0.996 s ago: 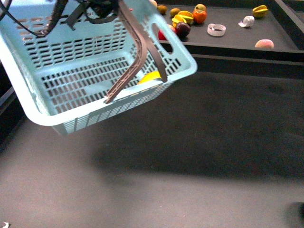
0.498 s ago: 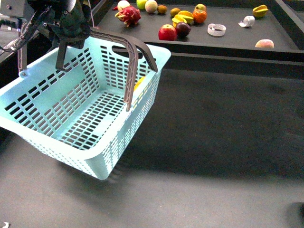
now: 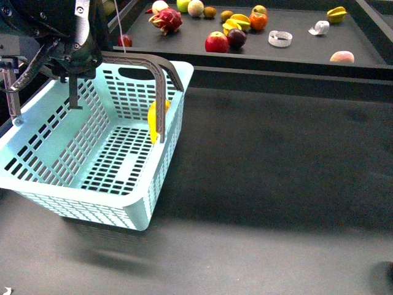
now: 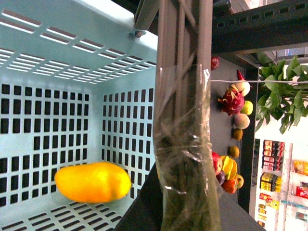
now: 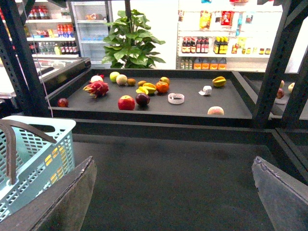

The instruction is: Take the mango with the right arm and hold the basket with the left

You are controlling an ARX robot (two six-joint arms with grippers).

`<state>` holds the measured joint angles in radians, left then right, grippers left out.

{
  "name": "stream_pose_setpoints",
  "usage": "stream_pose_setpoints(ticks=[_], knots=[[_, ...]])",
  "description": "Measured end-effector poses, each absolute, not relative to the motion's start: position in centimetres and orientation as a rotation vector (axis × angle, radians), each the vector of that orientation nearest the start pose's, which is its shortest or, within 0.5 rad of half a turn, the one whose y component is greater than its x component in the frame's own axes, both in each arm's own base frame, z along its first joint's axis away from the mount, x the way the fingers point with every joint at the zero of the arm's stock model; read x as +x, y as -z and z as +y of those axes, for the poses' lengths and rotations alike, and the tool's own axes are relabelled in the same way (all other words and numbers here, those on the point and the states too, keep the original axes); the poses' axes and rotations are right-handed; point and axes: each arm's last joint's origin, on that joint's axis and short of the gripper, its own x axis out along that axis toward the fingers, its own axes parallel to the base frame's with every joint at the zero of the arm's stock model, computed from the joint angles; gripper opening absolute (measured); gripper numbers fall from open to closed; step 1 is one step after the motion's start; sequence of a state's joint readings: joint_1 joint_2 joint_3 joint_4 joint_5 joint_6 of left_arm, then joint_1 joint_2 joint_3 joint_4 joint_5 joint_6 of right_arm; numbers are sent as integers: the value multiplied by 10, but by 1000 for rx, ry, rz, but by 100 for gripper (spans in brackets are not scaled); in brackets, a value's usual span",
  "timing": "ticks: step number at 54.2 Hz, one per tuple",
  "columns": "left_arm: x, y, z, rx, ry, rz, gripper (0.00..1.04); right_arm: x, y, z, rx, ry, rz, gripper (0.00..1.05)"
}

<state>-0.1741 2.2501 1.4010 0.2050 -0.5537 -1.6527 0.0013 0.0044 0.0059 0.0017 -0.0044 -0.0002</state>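
Inside basket (image 3: 43, 153): one mango (image 4: 92, 181).

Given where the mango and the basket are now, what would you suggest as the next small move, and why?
Probably keep holding the basket up by its handle and level it. The mango already lies inside against the slotted wall, the left gripper holds a grey-brown handle with the basket tilted, and the right gripper's jaws stand open and empty.
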Motion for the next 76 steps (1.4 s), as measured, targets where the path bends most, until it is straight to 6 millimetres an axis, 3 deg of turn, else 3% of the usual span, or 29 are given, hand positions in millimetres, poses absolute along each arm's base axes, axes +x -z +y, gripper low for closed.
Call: stream_pose_setpoints(ticks=[6, 14, 31, 44, 58, 69, 76], knots=[[463, -109, -66, -1357, -762, 164, 9, 98, -165, 0, 0, -5, -3, 96], [462, -104, -72, -1363, -790, 239, 47, 98, -165, 0, 0, -6, -3, 96], [457, -109, -73, -1349, -770, 287, 98, 98, -165, 0, 0, -6, -3, 96], [450, -147, -73, -1394, -702, 234, 97, 98, -165, 0, 0, -6, -3, 96], [440, -149, -78, -1365, -674, 260, 97, 98, -165, 0, 0, -6, -3, 96], [416, -180, -68, -1291, -616, 231, 97, 98, -165, 0, 0, -6, -3, 96], [389, -201, -46, -1230, -595, 174, 97, 98, -165, 0, 0, -6, -3, 96]])
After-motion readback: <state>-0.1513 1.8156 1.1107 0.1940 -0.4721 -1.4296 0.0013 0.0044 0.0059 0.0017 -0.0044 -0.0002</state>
